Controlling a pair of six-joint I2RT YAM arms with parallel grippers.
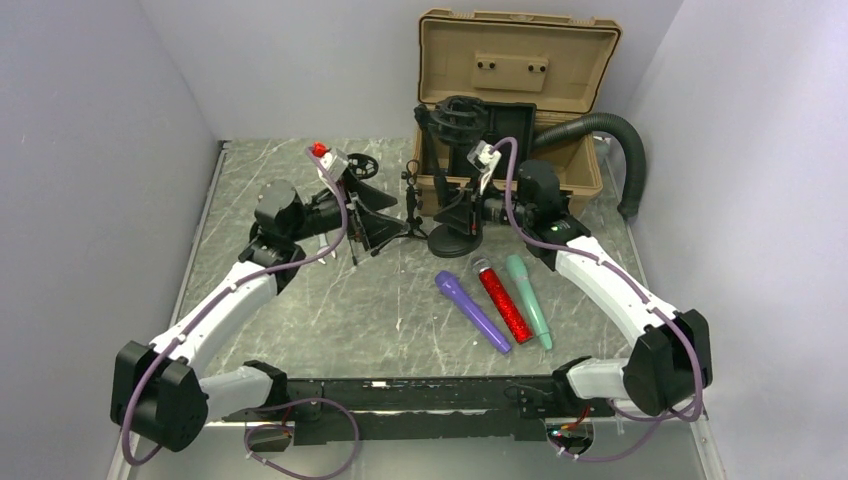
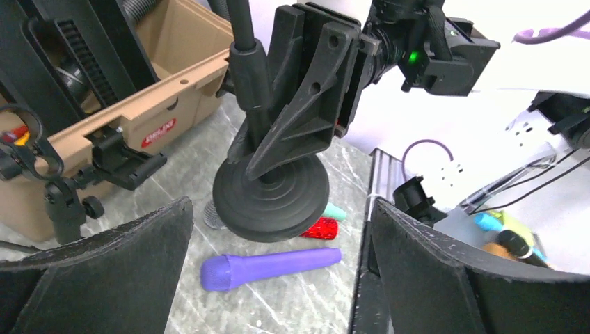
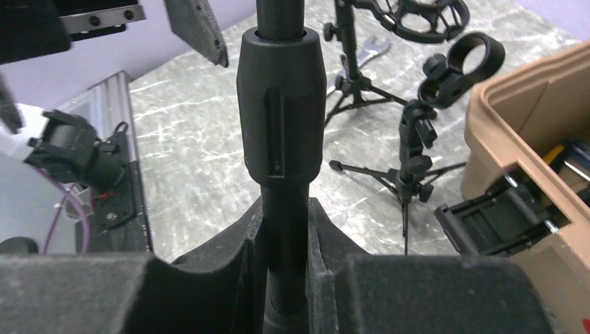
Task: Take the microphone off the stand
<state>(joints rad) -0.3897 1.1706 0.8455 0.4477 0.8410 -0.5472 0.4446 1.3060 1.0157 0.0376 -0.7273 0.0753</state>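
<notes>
The black stand (image 1: 452, 243) has a round base and rises in front of the tan case, with a ring mount (image 1: 460, 118) at its top. My right gripper (image 1: 466, 205) is shut on its pole (image 3: 282, 209) just below the collar. Three microphones lie on the table, right of the base: purple (image 1: 472, 311), red (image 1: 503, 300) and green (image 1: 528, 298). My left gripper (image 1: 385, 215) hovers open to the left of the stand with nothing between its fingers (image 2: 104, 278). In the left wrist view the purple microphone (image 2: 271, 266) lies flat on the table beyond them.
An open tan case (image 1: 515, 90) stands at the back with a black hose (image 1: 620, 150) on its right. A small black tripod (image 1: 410, 195) stands between the two grippers. Another clip stand (image 3: 410, 167) shows in the right wrist view.
</notes>
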